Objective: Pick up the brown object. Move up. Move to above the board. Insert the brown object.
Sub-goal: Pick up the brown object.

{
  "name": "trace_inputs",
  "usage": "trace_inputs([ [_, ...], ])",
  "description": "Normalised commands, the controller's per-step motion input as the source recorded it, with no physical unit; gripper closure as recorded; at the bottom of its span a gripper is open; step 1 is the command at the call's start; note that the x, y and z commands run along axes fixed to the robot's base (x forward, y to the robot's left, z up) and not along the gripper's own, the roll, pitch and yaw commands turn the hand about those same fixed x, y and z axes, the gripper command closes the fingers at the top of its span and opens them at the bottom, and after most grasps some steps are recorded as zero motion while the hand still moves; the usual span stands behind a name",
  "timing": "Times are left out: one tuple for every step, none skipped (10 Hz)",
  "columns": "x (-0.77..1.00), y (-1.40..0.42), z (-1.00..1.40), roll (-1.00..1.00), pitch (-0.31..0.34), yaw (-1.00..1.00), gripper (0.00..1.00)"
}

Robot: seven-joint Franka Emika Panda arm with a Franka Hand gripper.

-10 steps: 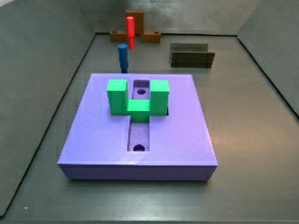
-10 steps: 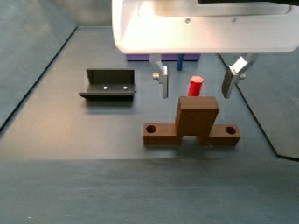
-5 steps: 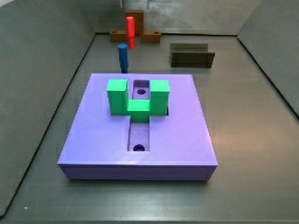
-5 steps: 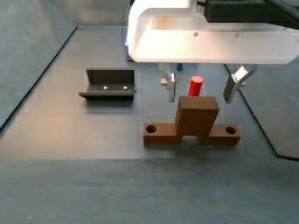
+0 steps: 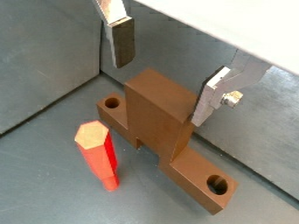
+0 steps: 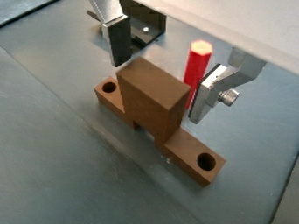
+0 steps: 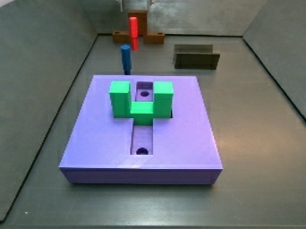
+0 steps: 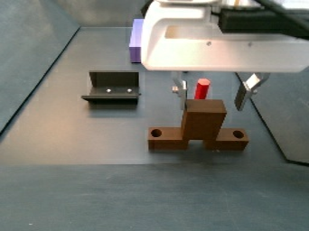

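Claw: spread wide, empty, fingers straddling the brown object's upright block.
Brown object: resting on floor.
Red peg: upright, just beside it.

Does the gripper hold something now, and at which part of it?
Nothing is held. The gripper is open above the brown object, with its fingers on either side of the raised block, not touching it.

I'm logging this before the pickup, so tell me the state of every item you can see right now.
gripper: open, above the brown object, astride its raised block
brown object: on floor, not gripped
red peg: upright
board: slot empty
green block: seated on board
olive block: on floor
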Motion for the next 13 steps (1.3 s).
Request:
trace_inputs([
  [0.00, 0.00, -0.32, -0.10, -0.200, 0.00, 0.00],
  [-0.01, 0.00, -0.38, -0.08, -0.193, 0.00, 0.00],
  [-0.05, 0.03, -0.43, -0.08, -0.193, 0.00, 0.00],
  [-0.04, 0.07, -0.39, -0.08, -0.180, 0.00, 0.00],
  [0.00, 0.08, -0.31, -0.11, -0.161, 0.00, 0.00],
  [0.00, 0.07, -0.22, -0.11, -0.116, 0.00, 0.00],
  [0.00, 0.05, -0.15, -0.09, -0.060, 0.00, 0.00],
  [0.00, 0.06, -0.07, -0.09, -0.014, 0.00, 0.00],
  [0.00, 0.00, 0.00, -0.01, 0.000, 0.00, 0.00],
  [0.00, 0.00, -0.05, -0.03, 0.000, 0.00, 0.00],
  [0.00, 0.00, 0.00, 0.00, 0.000, 0.00, 0.00],
  [0.00, 0.00, 0.00, 0.00, 0.000, 0.00, 1.00],
  [0.00, 0.00, 0.00, 0.00, 0.000, 0.00, 1.00],
])
